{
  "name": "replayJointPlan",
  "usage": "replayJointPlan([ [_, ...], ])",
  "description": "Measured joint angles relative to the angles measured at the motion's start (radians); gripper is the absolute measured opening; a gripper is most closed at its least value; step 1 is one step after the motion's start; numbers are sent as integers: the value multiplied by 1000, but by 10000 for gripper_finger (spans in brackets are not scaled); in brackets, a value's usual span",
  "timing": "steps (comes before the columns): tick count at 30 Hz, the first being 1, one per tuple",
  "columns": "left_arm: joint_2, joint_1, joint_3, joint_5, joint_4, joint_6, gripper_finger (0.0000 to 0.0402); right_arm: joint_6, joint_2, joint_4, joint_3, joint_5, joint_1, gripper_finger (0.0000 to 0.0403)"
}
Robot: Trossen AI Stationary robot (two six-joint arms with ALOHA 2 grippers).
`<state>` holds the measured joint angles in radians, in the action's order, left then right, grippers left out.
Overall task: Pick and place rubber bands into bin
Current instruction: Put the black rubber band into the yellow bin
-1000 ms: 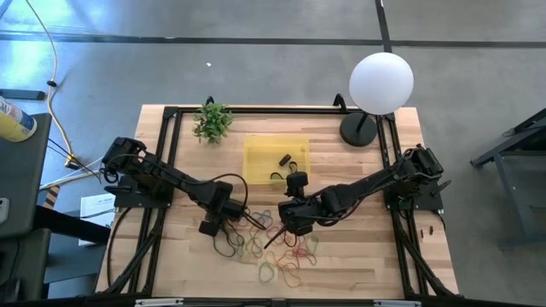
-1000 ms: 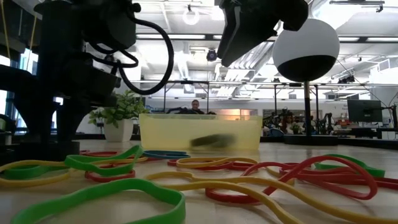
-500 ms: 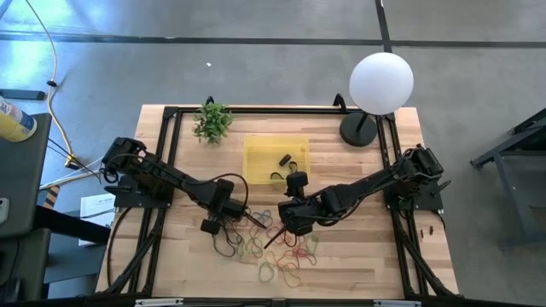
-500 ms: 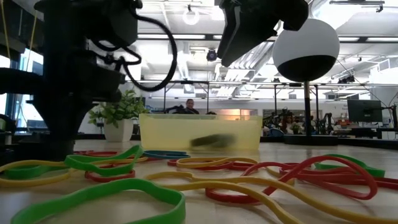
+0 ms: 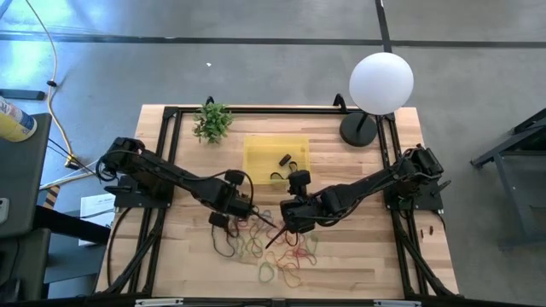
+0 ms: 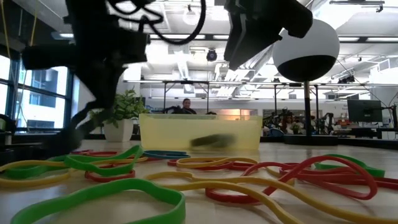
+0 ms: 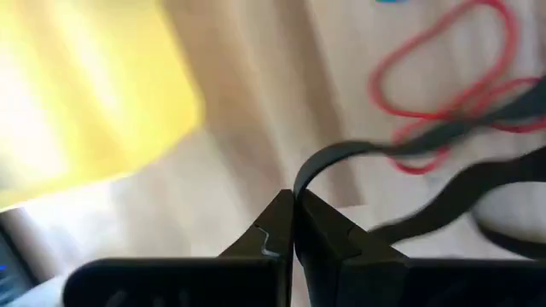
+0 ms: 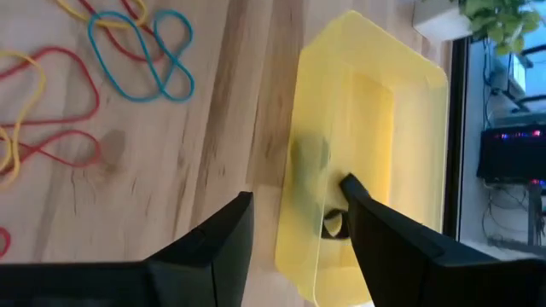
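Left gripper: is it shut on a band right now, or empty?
Shut on a band. In the left wrist view the left gripper has its fingers pressed together, with a black rubber band pinched at the tips and arching away.

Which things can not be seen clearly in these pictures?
- Bin contents: in the low view, only a dark smear shows through its translucent wall.
- Bin in the left wrist view: a yellow blur, cut by the edge.
- Left gripper in the low view: motion-blurred.
- Count of rubber bands: they overlap and are too small in the high view.

Grey concrete floor (image 5: 256,77) around the wooden table (image 5: 358,264); bright open hall with ceiling lights (image 6: 191,15) behind.
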<state>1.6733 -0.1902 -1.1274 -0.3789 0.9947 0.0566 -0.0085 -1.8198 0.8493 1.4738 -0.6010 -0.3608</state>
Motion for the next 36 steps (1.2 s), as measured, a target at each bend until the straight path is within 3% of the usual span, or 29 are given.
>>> replayJointPlan([
  [8,-1,0,-144,-210,79,10,1,77,0,69,0,-2,-2,181],
  [17,-1,1,-302,-455,78,133,0,210,0,173,0,-61,-60,181],
  [24,-2,64,-380,-556,42,279,0,272,0,175,0,-89,-121,181],
  [29,-2,179,-385,-488,-78,432,0,341,0,175,0,-89,-165,181],
  [36,-2,378,-385,-122,-289,638,0,408,0,175,0,-128,-251,181],
])
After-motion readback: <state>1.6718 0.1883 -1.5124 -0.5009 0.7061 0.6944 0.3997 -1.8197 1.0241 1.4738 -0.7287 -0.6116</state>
